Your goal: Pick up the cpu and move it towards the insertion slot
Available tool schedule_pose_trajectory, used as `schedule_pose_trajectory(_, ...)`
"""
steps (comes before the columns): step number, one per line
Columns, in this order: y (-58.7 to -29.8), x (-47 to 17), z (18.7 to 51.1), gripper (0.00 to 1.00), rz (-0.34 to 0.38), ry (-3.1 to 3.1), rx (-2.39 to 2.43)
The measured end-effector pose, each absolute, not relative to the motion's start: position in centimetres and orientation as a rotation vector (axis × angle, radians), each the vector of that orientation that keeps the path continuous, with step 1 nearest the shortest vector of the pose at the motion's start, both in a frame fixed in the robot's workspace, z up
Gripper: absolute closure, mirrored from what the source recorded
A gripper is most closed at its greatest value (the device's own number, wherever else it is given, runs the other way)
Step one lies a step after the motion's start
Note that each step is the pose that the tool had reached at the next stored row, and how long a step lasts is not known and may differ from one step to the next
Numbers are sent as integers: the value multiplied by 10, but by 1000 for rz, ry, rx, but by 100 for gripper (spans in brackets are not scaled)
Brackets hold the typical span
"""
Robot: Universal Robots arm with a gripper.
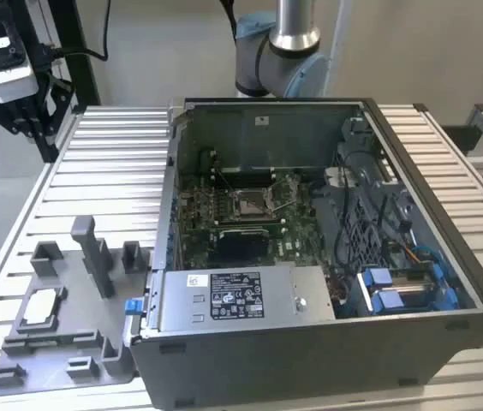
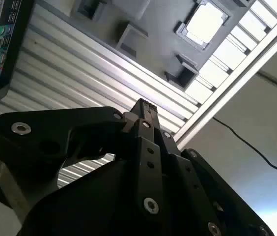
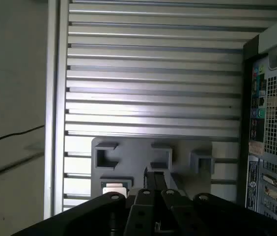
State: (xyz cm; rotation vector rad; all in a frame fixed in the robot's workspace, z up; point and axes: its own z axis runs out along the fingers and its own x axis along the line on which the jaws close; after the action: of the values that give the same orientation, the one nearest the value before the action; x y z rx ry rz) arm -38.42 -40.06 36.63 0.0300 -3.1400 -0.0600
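Nothing of the task is done so far, by my reading: the small thin square cpu with a pale silvery top (image 1: 40,306) lies flat in its recess in the grey plastic tray (image 1: 80,310), which rests on the slatted aluminium worktop (image 1: 113,171) just beside the open dark grey computer case (image 1: 310,360), on the exterior view's left. The insertion slot, a small square socket with a shiny metal frame (image 1: 250,203), sits on the green motherboard inside that case, well apart from the chip and with nothing in it that I can make out. Both the lift and the carry remain. The black pincer (image 2: 141,105) hangs high over the worktop, pointed down toward the tray; in the second wrist view the chip lies beyond its tip, with bare tray and slats between them (so no contact). It looks clenched on nothing, its two sides meeting at a narrow tip. The arm's grey column (image 1: 295,34) rises behind the case in the exterior view
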Motion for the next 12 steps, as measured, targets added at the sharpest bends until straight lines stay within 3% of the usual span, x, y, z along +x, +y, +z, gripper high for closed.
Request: schedule_pose_trajectory(12,-401,-384,366,100,-60,-3140,30)
